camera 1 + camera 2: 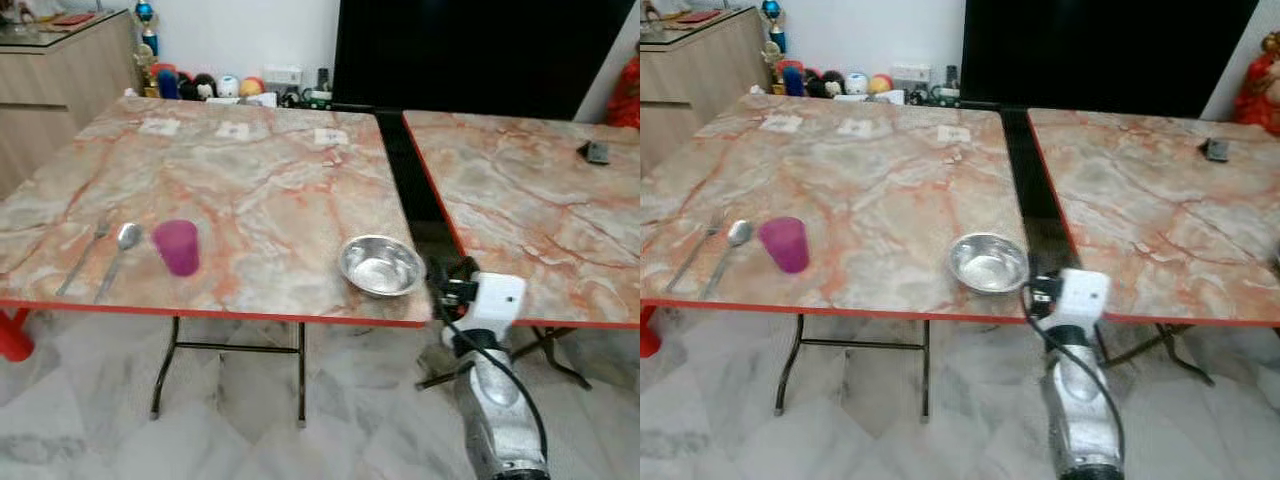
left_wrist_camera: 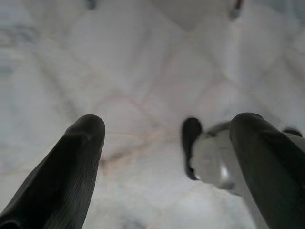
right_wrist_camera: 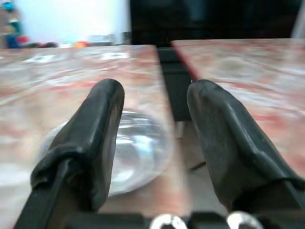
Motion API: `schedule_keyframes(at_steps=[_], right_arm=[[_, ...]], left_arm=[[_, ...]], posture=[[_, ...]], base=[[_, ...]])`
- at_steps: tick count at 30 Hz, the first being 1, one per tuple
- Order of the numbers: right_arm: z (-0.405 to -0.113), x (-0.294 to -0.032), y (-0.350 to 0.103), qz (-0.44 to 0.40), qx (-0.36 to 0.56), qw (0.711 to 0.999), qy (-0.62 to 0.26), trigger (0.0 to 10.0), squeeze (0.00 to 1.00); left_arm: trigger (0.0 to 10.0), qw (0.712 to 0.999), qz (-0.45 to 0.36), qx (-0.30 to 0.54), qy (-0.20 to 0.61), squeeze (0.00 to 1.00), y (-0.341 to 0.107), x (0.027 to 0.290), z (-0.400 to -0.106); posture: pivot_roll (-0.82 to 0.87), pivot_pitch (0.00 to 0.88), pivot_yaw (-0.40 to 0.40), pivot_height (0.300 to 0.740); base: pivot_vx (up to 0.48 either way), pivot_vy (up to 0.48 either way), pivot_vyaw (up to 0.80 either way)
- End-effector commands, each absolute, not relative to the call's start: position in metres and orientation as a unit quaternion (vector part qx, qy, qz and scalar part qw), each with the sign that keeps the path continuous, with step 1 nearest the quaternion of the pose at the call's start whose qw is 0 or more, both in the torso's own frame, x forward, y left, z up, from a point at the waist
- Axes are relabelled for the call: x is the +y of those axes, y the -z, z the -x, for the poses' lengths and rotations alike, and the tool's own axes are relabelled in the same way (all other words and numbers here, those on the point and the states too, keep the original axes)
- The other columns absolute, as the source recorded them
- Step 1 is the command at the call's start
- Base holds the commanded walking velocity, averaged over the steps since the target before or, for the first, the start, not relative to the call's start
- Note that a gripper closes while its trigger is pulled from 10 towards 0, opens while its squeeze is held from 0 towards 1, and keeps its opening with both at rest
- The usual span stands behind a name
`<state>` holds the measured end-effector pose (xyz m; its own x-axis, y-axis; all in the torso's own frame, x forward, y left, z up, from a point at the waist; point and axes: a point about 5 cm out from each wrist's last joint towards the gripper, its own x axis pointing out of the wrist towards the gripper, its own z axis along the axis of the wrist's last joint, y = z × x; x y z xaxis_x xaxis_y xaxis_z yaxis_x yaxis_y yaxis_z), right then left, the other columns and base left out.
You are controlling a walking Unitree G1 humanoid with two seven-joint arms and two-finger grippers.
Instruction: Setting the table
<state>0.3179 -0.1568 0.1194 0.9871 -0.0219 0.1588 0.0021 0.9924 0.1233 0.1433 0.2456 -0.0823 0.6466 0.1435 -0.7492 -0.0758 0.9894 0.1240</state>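
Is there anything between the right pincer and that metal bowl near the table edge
Nothing visible. The right pincer is open just off the near edge of the table, and the metal bowl sits just to the left of its fingers. The pink cup and cutlery lie far to the left.

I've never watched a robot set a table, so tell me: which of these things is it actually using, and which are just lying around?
For the job:
- steel bowl
- purple cup
- spoon
- fork
- right gripper, open, close beside the bowl

Just lying about:
- small dark object on the right-hand table
- toys and clutter by the wall
- wooden cabinet
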Motion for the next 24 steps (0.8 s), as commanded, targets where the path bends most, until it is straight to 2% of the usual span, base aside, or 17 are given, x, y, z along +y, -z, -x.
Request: schedule_keyframes(at_steps=[1,14,24], right_arm=[[-0.3168,-0.1692,-0.1185,-0.055,-0.077,0.995,0.024,10.0,0.0],[-0.3167,-0.1676,-0.1177,-0.057,-0.076,0.995,0.021,10.0,0.0],[-0.3165,-0.1665,-0.1177,-0.051,-0.077,0.996,0.017,10.0,0.0]], left_arm=[[10.0,0.906,-0.022,0.42,-0.056,0.0,0.0862,0.2376,-0.1385],[10.0,0.904,-0.024,0.423,-0.05,0.0,0.0866,0.2365,-0.1387],[10.0,0.904,-0.026,0.424,-0.047,0.0,0.0869,0.236,-0.1381]], posture=[[0.02,0.058,-0.042,0.74],[0.02,0.054,-0.044,0.74],[0.02,0.054,-0.041,0.74]], base=[[0.0,0.0,0.0],[0.0,0.0,0.0],[0.286,0.0,0.0]])
